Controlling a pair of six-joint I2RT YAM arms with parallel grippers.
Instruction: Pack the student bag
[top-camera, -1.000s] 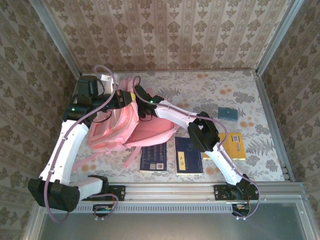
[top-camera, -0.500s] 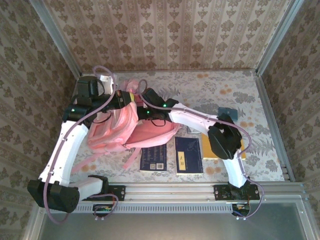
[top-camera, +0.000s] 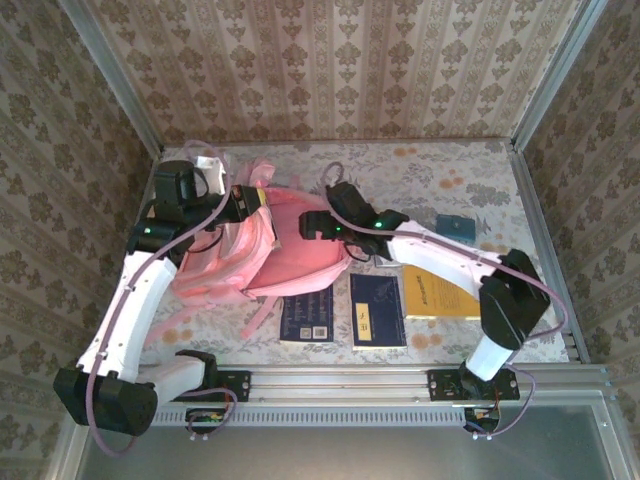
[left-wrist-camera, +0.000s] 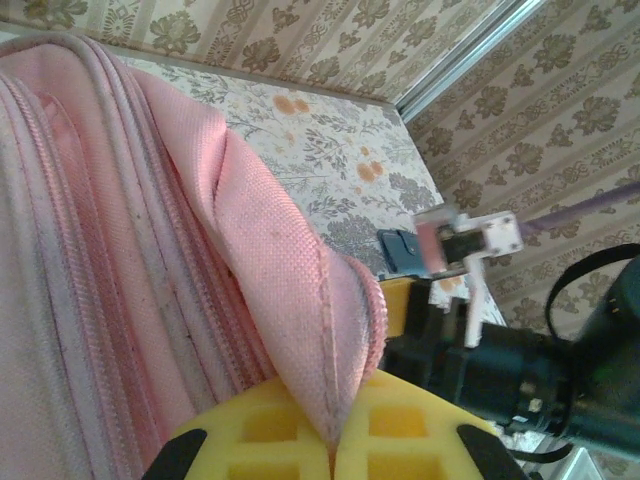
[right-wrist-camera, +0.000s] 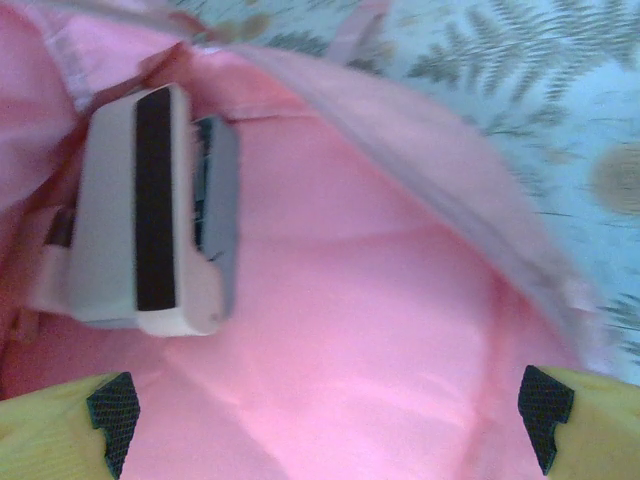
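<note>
Soft pink student bag (top-camera: 250, 262) on the floral desk (top-camera: 450, 170).
The left tool (left-wrist-camera: 333, 440) pinches its woven fabric edge; right tool (right-wrist-camera: 328, 408) gapes wide over smooth lining.

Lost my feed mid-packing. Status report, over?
Left gripper jaws shut on bag edge. Right gripper jaws open at bag's opening. Books on table beside it, unpacked.
</note>
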